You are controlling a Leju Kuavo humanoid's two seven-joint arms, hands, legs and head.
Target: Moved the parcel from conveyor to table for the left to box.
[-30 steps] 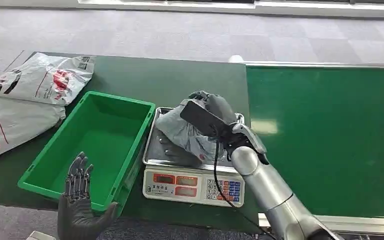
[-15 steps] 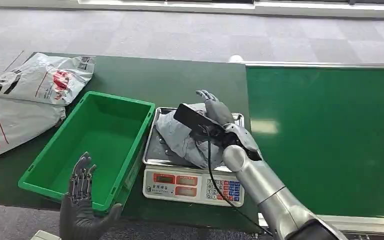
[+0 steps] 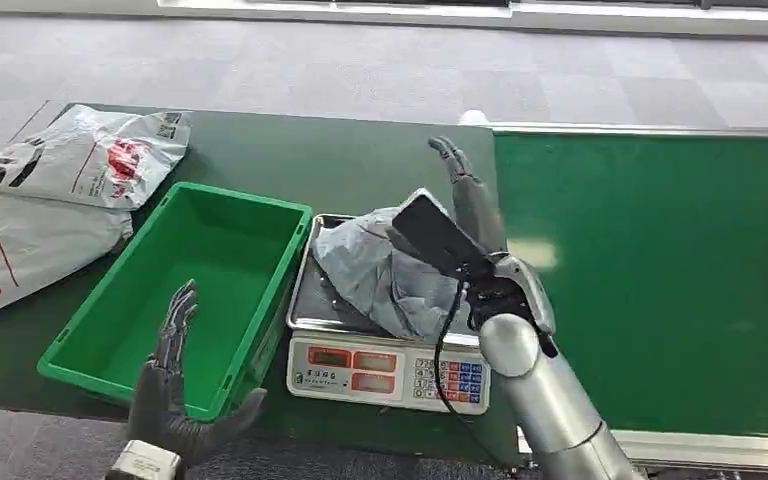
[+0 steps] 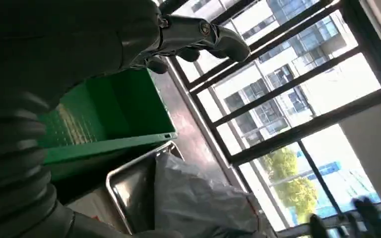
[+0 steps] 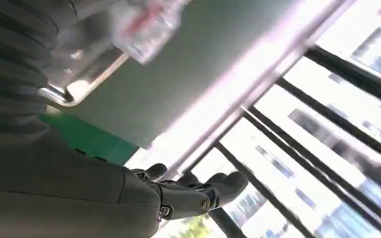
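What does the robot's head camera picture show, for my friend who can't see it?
A crumpled grey parcel lies on the metal tray of a scale, with the robot's right hand open just above it. An empty green box sits beside the scale, and the left hand is open at the box's near edge.

— Where are we — a warehouse?

— We'd say a parcel-sorting station: a green conveyor belt (image 3: 660, 280) beside a green-topped table (image 3: 360, 160), an electronic scale (image 3: 385, 375), a green plastic crate (image 3: 260, 300) and printed mailer bags (image 3: 50, 200). Grey carpet tiles (image 3: 360, 70) and tall windows (image 4: 287, 99) suggest an office building.
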